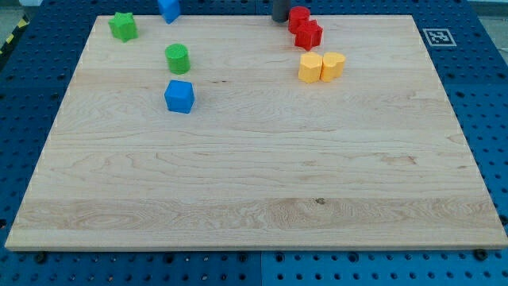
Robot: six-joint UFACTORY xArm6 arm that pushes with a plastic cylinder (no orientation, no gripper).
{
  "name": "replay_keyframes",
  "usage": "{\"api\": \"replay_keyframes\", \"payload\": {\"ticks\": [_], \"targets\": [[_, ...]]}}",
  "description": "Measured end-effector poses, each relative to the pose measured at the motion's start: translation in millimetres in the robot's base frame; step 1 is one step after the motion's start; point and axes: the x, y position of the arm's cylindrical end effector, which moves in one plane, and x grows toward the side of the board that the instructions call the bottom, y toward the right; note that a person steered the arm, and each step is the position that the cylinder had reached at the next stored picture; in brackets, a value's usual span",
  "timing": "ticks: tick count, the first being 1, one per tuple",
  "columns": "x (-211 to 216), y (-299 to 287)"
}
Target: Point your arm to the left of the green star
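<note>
The green star (123, 26) lies near the top left corner of the wooden board (254, 199). My tip (279, 19) shows as a dark rod at the view's top edge, right of centre, just left of a red round block (298, 17). It is far to the right of the green star. A green cylinder (178, 58) stands below and right of the star.
A blue block (169, 9) sits at the top edge, a blue cube (179, 96) below the green cylinder. A red star (309, 34) lies under the red round block. Two yellow blocks (310, 67) (333, 65) touch side by side. A marker tag (436, 36) is at top right.
</note>
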Motion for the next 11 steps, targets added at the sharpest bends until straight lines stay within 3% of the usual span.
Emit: {"api": "replay_keyframes", "payload": {"ticks": [2, 8, 10, 11], "targets": [[9, -44], [106, -232], [66, -335], [58, -344]]}}
